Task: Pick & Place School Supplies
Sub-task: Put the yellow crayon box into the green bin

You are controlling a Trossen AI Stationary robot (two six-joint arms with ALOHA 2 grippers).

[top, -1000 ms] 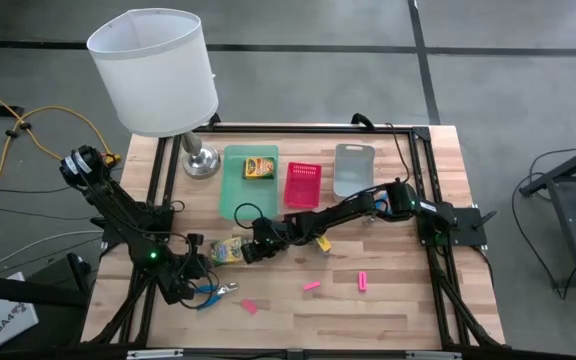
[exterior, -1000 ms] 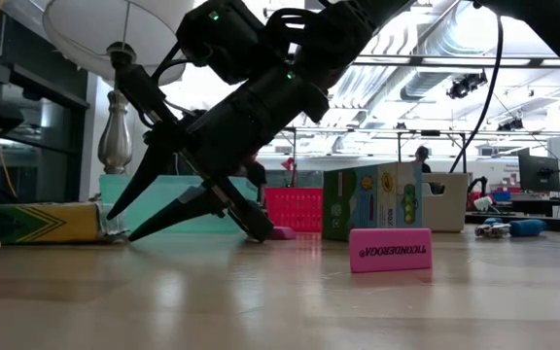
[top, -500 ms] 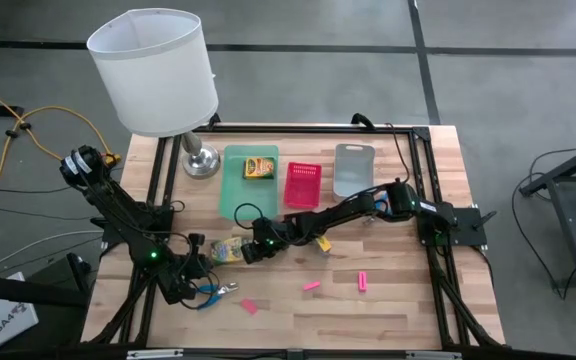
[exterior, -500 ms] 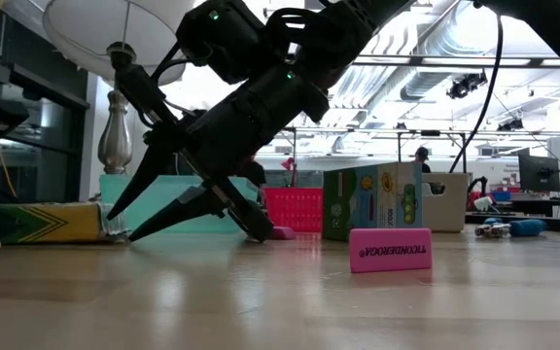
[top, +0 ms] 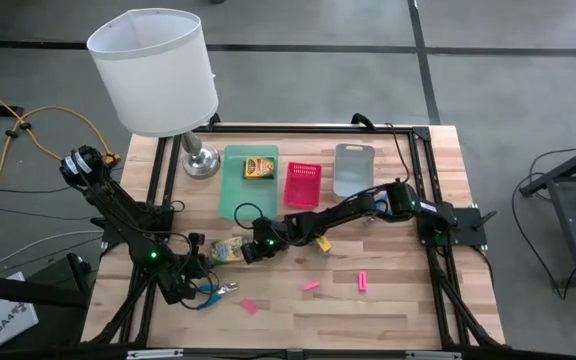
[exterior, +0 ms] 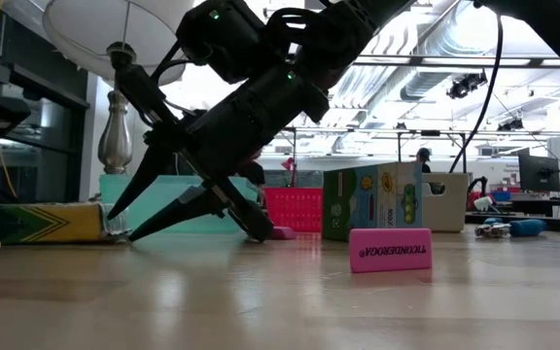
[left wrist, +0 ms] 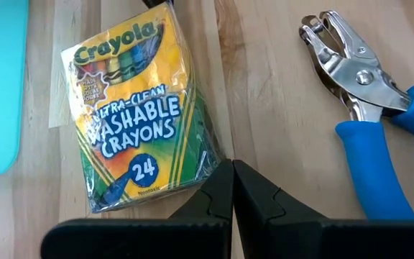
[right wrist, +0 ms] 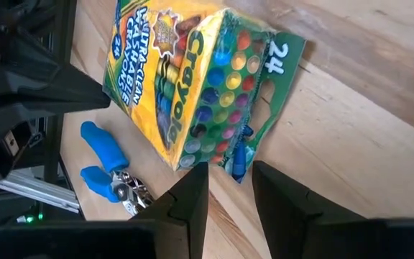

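Note:
A yellow-and-green crayon box [top: 228, 250] lies flat on the wooden table, left of centre. My right gripper [right wrist: 230, 183] is open, with its fingertips just short of the box's green end [right wrist: 254, 86]. My left gripper [left wrist: 232, 173] is shut, with its tips at the box's opposite corner [left wrist: 208, 162]. A blue-handled metal tool [left wrist: 376, 108] lies beside the left gripper. A second crayon box [top: 259, 167] lies on the green tray [top: 238, 195]. A third [exterior: 372, 200] stands upright near the pink tray. Pink erasers [top: 311, 286] lie scattered toward the near edge. My left gripper's shut fingertips [left wrist: 225, 176] stand at the corner of the box's wrapper; I cannot tell whether they touch it. My right gripper's open fingers [right wrist: 192, 191] stand on either side of the wrapper's corner [right wrist: 239, 167] at the box's green end; I cannot tell whether they touch it.
A white-shaded lamp [top: 153, 70] stands at the far left. The pink tray [top: 303, 185] and the grey tray [top: 353, 168] lie along the far side. One pink eraser [exterior: 389, 250] stands on its edge toward the near side, and two more [top: 364, 281] [top: 249, 307] lie on bare wood.

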